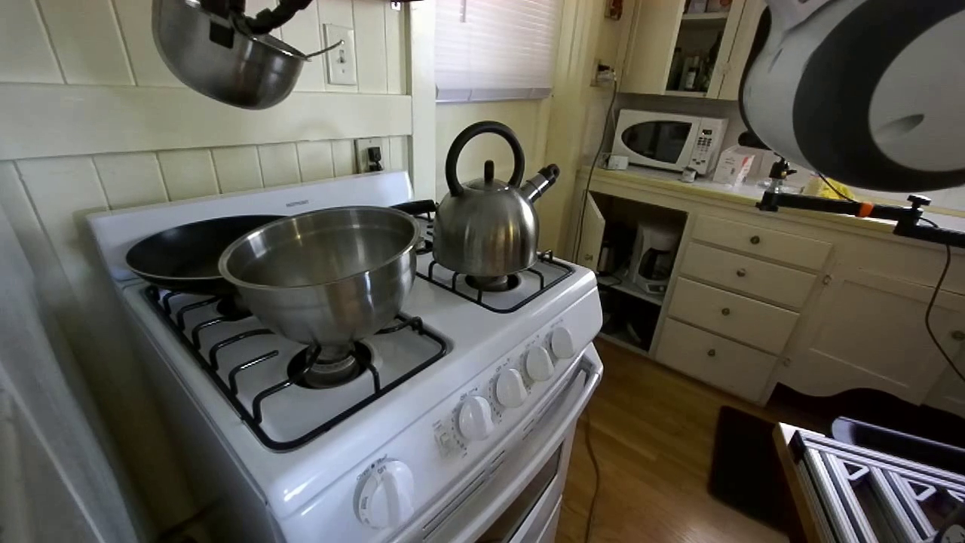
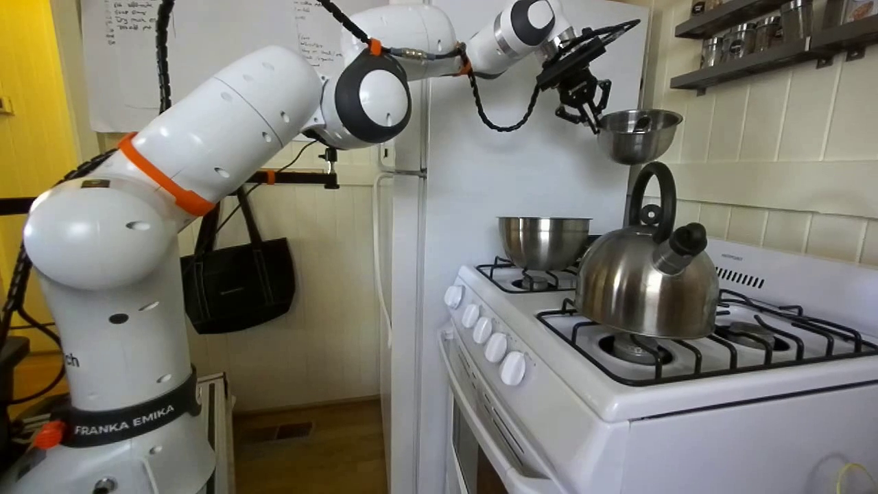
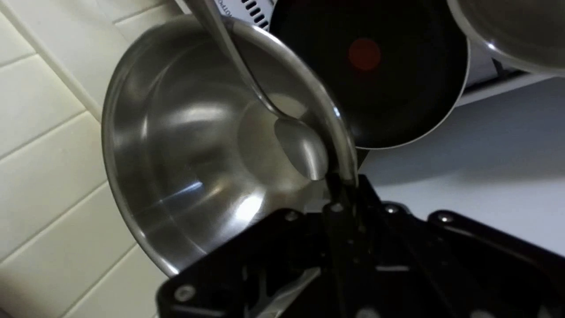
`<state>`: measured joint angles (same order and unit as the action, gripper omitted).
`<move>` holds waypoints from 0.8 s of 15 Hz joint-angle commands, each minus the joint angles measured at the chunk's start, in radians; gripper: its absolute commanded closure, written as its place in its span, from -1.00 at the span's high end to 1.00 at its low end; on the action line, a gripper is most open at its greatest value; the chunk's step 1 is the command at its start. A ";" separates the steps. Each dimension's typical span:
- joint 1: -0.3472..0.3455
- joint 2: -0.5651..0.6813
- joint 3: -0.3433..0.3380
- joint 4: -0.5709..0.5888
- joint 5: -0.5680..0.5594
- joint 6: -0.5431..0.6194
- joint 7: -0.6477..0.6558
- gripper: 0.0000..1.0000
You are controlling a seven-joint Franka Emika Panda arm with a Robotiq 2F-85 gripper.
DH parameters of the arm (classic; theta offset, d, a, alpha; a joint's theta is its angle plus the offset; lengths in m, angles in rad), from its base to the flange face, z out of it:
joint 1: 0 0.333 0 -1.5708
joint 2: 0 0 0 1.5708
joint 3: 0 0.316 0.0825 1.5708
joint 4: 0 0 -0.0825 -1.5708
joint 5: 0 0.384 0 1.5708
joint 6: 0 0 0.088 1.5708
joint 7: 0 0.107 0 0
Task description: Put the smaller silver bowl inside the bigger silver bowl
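My gripper point(image 2: 595, 126) is shut on the rim of the smaller silver bowl point(image 2: 638, 143) and holds it in the air above the stove, near the back wall. In an exterior view the held bowl point(image 1: 226, 72) shows at the upper left, somewhat tilted. In the wrist view the fingertips point(image 3: 346, 185) pinch the rim of the smaller bowl point(image 3: 190, 145), and a metal spoon point(image 3: 302, 148) lies inside it. The bigger silver bowl point(image 1: 324, 302) stands upright on a front burner, lower than the held bowl; it also shows in an exterior view point(image 2: 545, 245) and at the wrist view's corner point(image 3: 521, 35).
A dark frying pan point(image 1: 200, 245) sits on the burner behind the bigger bowl; it fills the top of the wrist view point(image 3: 388, 101). A steel kettle point(image 2: 645, 288) with a tall black handle stands on the other front burner. Shelves with jars point(image 2: 748, 62) hang on the wall.
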<state>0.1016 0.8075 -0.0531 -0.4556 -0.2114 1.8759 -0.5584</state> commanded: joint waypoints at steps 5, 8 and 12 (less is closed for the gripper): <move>0.131 0.044 -0.061 0.023 -0.043 -0.182 0.506 -0.95; 0.199 0.044 -0.088 0.022 -0.067 -0.318 0.680 -0.95; 0.235 -0.007 -0.089 -0.007 -0.050 -0.501 0.884 -0.95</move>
<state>0.3160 0.8464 -0.1289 -0.4498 -0.2580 1.4888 0.1992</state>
